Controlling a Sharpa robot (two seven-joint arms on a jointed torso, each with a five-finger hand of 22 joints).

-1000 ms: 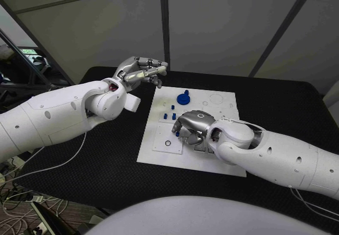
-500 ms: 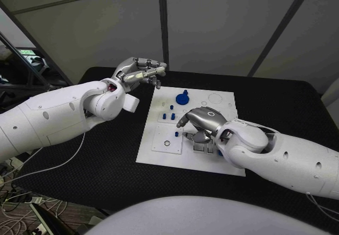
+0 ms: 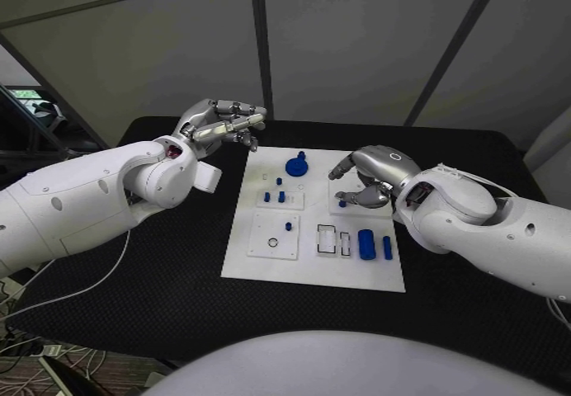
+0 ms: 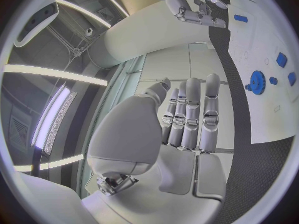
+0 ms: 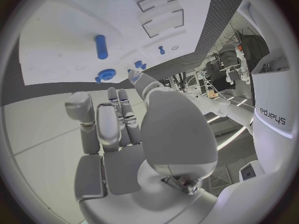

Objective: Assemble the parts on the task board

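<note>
The white task board (image 3: 264,262) lies in the middle of the black table. On its far part stand a blue gear (image 3: 296,167) and a few short blue pegs (image 3: 276,196). Two blue blocks (image 3: 368,244) sit in slots on its near right. My right hand (image 3: 371,173) hovers over the board's far right with its fingers bent down and nothing in them; a small blue piece (image 3: 342,203) lies just below its fingertips. My left hand (image 3: 220,122) is raised beyond the board's far left corner, also holding nothing. The right wrist view shows a blue peg (image 5: 101,46) and the gear (image 5: 106,75).
Empty outlined slots (image 3: 326,240) and a small ring hole (image 3: 274,242) mark the board's near half. The black table (image 3: 143,272) spreads out around the board on all sides. In the left wrist view the board (image 4: 261,104) and my right hand (image 4: 190,7) appear.
My right hand has lifted from the board's near-middle slots and moved to its far right, uncovering the two blue blocks. The left hand has stayed raised. The camera has shifted slightly.
</note>
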